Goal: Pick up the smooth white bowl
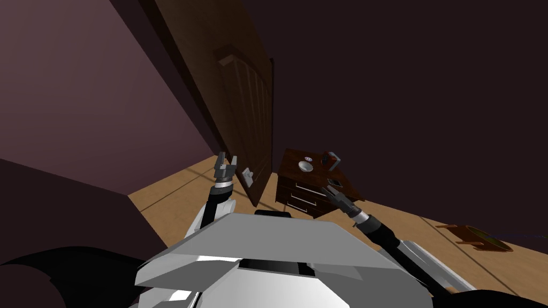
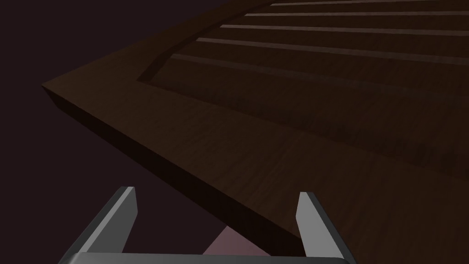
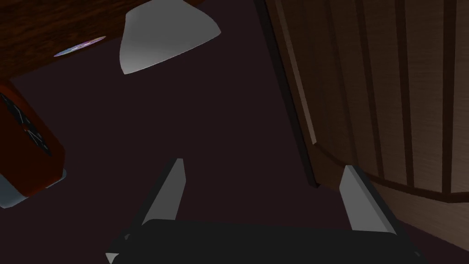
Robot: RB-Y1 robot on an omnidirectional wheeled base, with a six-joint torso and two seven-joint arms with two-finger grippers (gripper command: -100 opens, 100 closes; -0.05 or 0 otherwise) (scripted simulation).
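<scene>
The smooth white bowl (image 1: pixel 305 167) sits on top of a dark wooden nightstand (image 1: pixel 299 193), towards its far side. My right gripper (image 1: pixel 327 191) hovers over the nightstand's near edge, open, a short way from the bowl. In the right wrist view the bowl (image 3: pixel 165 34) lies well beyond the open right gripper (image 3: pixel 268 185), with nothing between the fingers. My left gripper (image 1: pixel 226 160) is raised next to a tall dark wooden slatted panel (image 1: pixel 246 107). In its wrist view, the left gripper (image 2: pixel 217 206) is open, empty and close to that panel (image 2: pixel 297 114).
Close to the bowl lie a shiny disc (image 1: pixel 309 159) and a red and grey clock (image 1: pixel 330 160). A small dark flat item (image 1: pixel 334 182) lies near the right gripper. A small wooden object (image 1: pixel 479 238) is on the wooden floor at the right.
</scene>
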